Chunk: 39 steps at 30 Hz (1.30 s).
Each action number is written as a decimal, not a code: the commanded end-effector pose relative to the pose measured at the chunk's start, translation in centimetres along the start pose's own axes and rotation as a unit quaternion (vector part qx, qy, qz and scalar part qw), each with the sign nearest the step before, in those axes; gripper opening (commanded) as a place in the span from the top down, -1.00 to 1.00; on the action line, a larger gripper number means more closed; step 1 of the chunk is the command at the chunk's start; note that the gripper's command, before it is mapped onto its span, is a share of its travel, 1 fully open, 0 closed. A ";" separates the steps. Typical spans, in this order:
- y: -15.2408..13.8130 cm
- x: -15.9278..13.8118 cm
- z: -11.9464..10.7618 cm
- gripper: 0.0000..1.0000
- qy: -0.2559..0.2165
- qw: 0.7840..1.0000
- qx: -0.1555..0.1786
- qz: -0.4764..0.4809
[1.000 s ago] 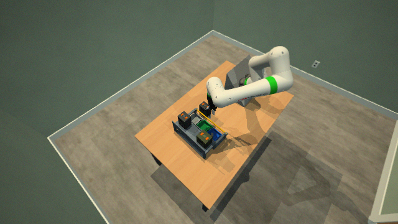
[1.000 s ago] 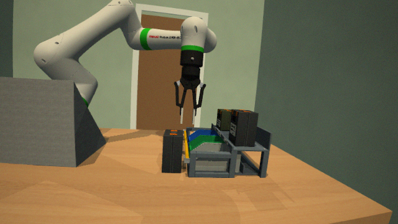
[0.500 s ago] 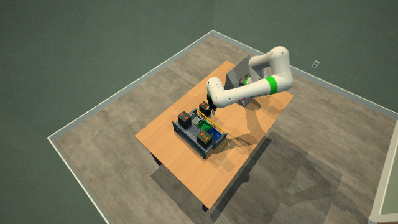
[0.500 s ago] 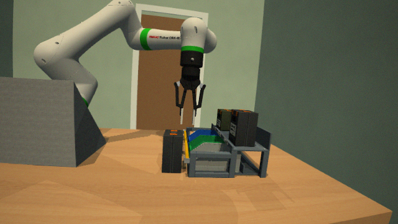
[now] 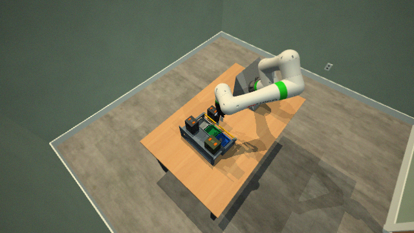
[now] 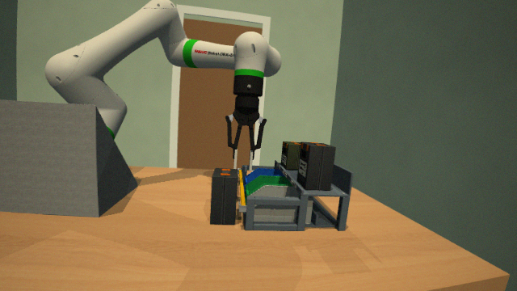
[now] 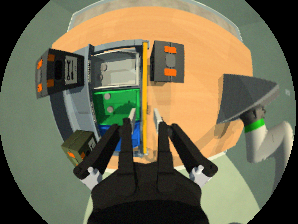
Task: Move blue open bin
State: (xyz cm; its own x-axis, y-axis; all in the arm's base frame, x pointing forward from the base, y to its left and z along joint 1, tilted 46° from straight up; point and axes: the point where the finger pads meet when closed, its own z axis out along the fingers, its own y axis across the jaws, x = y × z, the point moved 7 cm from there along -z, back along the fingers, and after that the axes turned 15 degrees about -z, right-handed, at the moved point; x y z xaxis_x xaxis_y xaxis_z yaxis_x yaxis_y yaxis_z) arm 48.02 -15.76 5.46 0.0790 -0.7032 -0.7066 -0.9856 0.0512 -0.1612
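The blue open bin (image 5: 224, 140) sits in the lower level of the grey shelf (image 5: 207, 142), at the end, beside a green bin (image 5: 212, 130) and a grey bin (image 5: 204, 123). In the side view the blue bin (image 6: 258, 175) is the farthest one, behind the green bin (image 6: 268, 182). In the wrist view only a strip of the blue bin (image 7: 133, 137) shows between the fingers. My gripper (image 6: 242, 158) points straight down, its fingertips just above the blue bin's front edge and the yellow front rail (image 6: 241, 187). The fingers stand partly apart with nothing between them.
A black box (image 6: 224, 196) stands on the table against the shelf's front. A black box (image 6: 317, 159) and an olive box (image 6: 290, 154) stand on the shelf's top. A large grey wedge block (image 6: 52, 158) holds the arm's base.
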 end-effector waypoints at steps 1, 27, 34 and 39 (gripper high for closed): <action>0.0 0.0 0.9 0.44 0.000 1.000 0.000 0.000; 0.0 0.1 4.0 0.44 0.000 1.000 0.000 0.000; 0.0 0.1 4.0 0.44 0.000 1.000 0.000 0.000; 0.0 0.1 3.5 0.44 0.000 1.000 0.000 0.000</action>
State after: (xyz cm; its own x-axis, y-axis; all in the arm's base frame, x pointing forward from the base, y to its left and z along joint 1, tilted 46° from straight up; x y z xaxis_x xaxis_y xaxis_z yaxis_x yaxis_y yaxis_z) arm 48.53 -13.14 2.84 0.0790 -0.7032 -0.7066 -0.9856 0.0512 -0.1612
